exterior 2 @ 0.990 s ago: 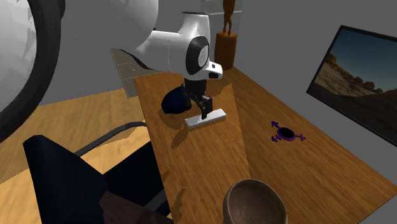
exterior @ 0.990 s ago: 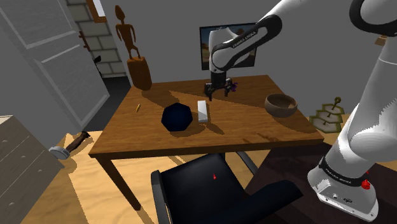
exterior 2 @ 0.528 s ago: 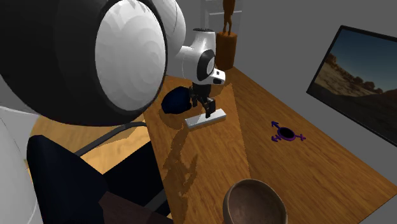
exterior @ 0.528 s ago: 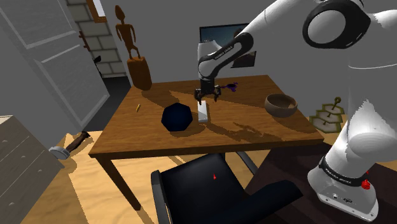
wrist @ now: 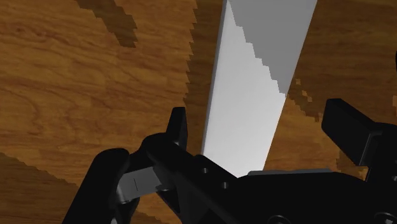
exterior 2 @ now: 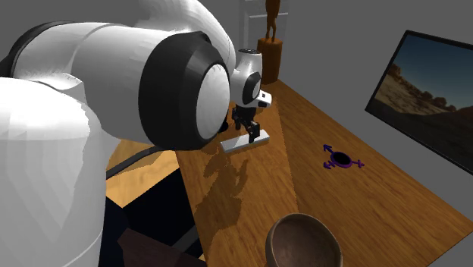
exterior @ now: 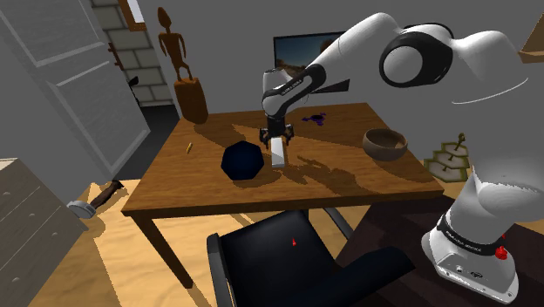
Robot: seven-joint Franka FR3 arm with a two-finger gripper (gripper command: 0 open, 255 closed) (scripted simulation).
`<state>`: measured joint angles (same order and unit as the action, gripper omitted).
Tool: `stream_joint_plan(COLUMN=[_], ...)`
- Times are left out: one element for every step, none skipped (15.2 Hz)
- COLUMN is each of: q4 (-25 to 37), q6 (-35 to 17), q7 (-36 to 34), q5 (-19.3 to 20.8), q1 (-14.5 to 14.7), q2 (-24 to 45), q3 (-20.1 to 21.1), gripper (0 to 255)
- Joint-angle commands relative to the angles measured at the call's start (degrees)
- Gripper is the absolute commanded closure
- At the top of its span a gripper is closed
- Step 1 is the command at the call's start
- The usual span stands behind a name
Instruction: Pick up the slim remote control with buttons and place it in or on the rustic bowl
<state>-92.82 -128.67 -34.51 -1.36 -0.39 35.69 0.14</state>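
Pale remote (exterior: 278, 156) on wood table (exterior: 200, 187), grey walls (exterior: 235, 35)

Your tally, one table (exterior: 349, 170). On it, singles throughout — one pale grey remote (exterior: 278, 154), one brown bowl (exterior: 384, 143), one dark faceted lump (exterior: 241, 160), one purple trinket (exterior 2: 341, 159), one thin stick (exterior: 188, 148). One carved wooden figure (exterior: 179, 65) at the far corner, one screen (exterior 2: 432, 91) behind. Off the table you have one dark chair (exterior: 279, 257) and one hammer-like tool (exterior: 94, 201) on the floor. One arm (exterior: 418, 52), one gripper (exterior: 277, 135) — two fingers (wrist: 179, 130).
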Motion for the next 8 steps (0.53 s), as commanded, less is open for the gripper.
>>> stream_joint_plan(q4=[0.2, 0.2, 0.1, 0.1, 0.1, 0.1, 0.1, 0.1], q6=[-1.0, -1.5, -2.0, -2.8, -2.8, -2.8, -2.8, -2.8], q7=[0.0, 0.0, 0.0, 0.0, 0.0, 0.0, 0.0, 0.0], q5=[0.0, 0.0, 0.0, 0.0, 0.0, 0.0, 0.0, 0.0], q1=[0.0, 0.0, 0.0, 0.0, 0.0, 0.0, 0.0, 0.0], q2=[1.1, 1.6, 2.1, 2.9, 2.9, 2.9, 2.9, 2.9], q3=[0.0, 0.0, 0.0, 0.0, 0.0, 0.0, 0.0, 0.0], gripper=[0, 0, 0, 0, 0, 0, 0, 0])
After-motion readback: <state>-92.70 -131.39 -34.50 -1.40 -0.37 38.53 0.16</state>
